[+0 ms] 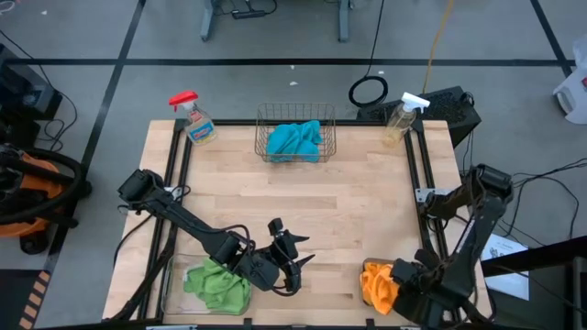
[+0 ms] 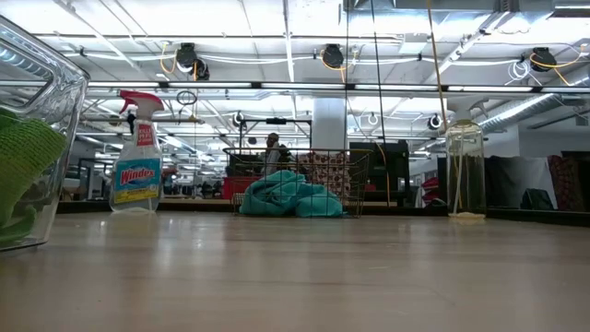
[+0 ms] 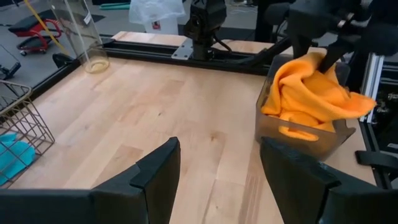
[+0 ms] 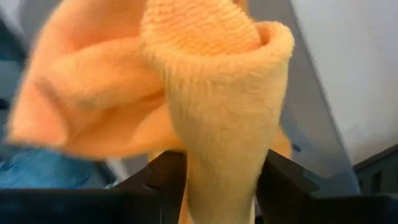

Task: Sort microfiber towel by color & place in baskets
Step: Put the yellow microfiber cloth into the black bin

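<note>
The yellow-orange towels (image 1: pixel 377 282) sit at the lower right of the high view, bunched in the dark grey bin (image 3: pixel 298 135). The right pincer (image 4: pixel 217 180) is down at that bin, and its wrist view shows a fold of orange cloth between its two dark fingers (image 4: pixel 165 180). The left wrist view shows orange cloth heaped above the bin's rim and spilling over one side.

The green towels (image 1: pixel 218 283) lie at the lower left of the high view inside the clear plastic bin (image 2: pixel 41 120), whose wall fills the left edge of the low view. Just right of it, the left pincer (image 1: pixel 292 264) hangs over bare counter (image 1: pixel 367 211) with its fingers spread and nothing between them.

The teal-blue towels (image 1: pixel 295 140) rest in the copper wire basket (image 1: pixel 295 117) at the upper middle of the counter. A red-capped spray bottle (image 1: pixel 194 117) stands to the basket's left, and a white-capped spray bottle (image 1: pixel 403 117) stands to its right, near the counter's upper right corner.
</note>
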`<action>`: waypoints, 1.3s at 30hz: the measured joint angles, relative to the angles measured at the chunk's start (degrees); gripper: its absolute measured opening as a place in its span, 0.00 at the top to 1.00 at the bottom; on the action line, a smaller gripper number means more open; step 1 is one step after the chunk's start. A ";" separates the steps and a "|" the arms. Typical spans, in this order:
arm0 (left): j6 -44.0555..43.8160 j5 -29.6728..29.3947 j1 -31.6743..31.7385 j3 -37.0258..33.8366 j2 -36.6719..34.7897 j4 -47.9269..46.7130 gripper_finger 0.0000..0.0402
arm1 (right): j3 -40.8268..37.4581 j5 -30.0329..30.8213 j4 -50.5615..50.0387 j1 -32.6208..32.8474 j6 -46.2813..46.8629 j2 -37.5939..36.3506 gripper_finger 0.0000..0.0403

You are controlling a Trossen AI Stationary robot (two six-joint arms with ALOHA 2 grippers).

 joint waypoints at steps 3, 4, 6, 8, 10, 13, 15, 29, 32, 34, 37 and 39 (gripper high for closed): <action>0.02 0.00 0.00 0.00 0.00 -0.02 0.44 | 0.02 -0.04 0.41 1.29 -0.12 -1.71 0.59; 0.02 0.00 0.00 0.00 0.00 -0.02 0.44 | 0.02 -0.09 0.43 1.80 -0.33 -2.27 0.58; 0.02 0.00 0.00 0.00 0.00 -0.01 0.44 | 0.02 0.02 0.42 2.86 -1.32 -3.67 0.57; 0.04 0.00 0.00 0.00 0.00 -0.04 0.44 | 0.02 1.11 0.33 4.01 -2.19 -5.13 0.57; 0.04 0.01 0.00 0.00 0.00 -0.07 0.44 | 0.02 4.11 0.29 5.30 -2.94 -6.76 0.58; 0.04 0.01 0.00 0.00 0.00 -0.05 0.44 | 0.04 14.14 0.44 7.28 -5.42 -9.02 0.60; 0.04 0.00 0.00 0.00 0.00 -0.04 0.44 | 0.04 24.29 1.24 8.39 -8.94 -9.56 0.62; 0.11 0.02 0.00 0.00 0.00 -0.02 0.44 | -21.56 53.24 42.79 9.93 -34.50 -6.33 0.98; 0.11 0.01 0.00 0.00 0.00 -0.02 0.44 | -28.01 54.84 50.72 9.93 -33.19 -6.29 1.00; 0.11 0.01 0.00 0.00 0.00 -0.12 0.44 | -31.38 54.41 56.12 9.91 -34.33 -6.28 1.00; 0.11 0.01 0.00 0.00 0.00 -0.24 0.44 | -34.91 54.00 61.11 9.91 -35.91 -6.28 1.00; 0.13 0.00 0.00 0.00 0.00 -0.26 0.44 | -35.84 53.76 62.32 9.91 -36.66 -6.09 1.00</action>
